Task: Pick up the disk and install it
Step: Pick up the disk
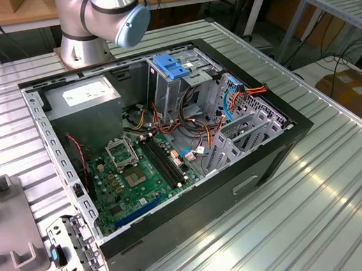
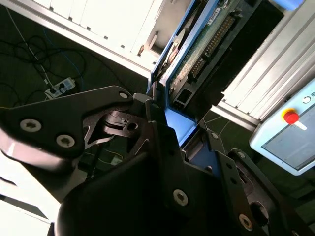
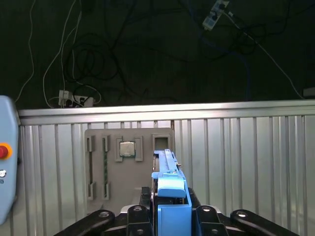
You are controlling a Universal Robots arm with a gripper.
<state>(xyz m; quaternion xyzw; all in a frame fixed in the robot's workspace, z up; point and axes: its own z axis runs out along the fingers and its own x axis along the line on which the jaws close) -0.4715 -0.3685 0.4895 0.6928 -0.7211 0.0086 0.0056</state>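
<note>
Fingers (image 2: 160, 132) of the gripper (image 2: 179, 123) are closed on the disk (image 2: 206, 44), pinching it from both sides at one end. In the second wrist view the disk juts away from the jaws, its underside turned to the camera: a green circuit board with a row of connector pins, a dark metal body, and a blue plastic rail along the edge. In the first wrist view the disk (image 3: 169, 189) is seen edge-on, a narrow blue rail standing up between the black finger links of the gripper (image 3: 170, 216). Beyond it lies a ribbed metal table (image 3: 246, 157) carrying a grey fixture plate (image 3: 98, 172), with a processor chip (image 3: 127, 147) set in one pocket and thin strips in long slots beside it. A pale control pendant (image 3: 5, 167) with a red button sits at the table's edge. In the exterior view an open computer case (image 1: 169, 143) lies on the table, its motherboard (image 1: 133, 172) exposed, near the arm's base (image 1: 83, 49).
</note>
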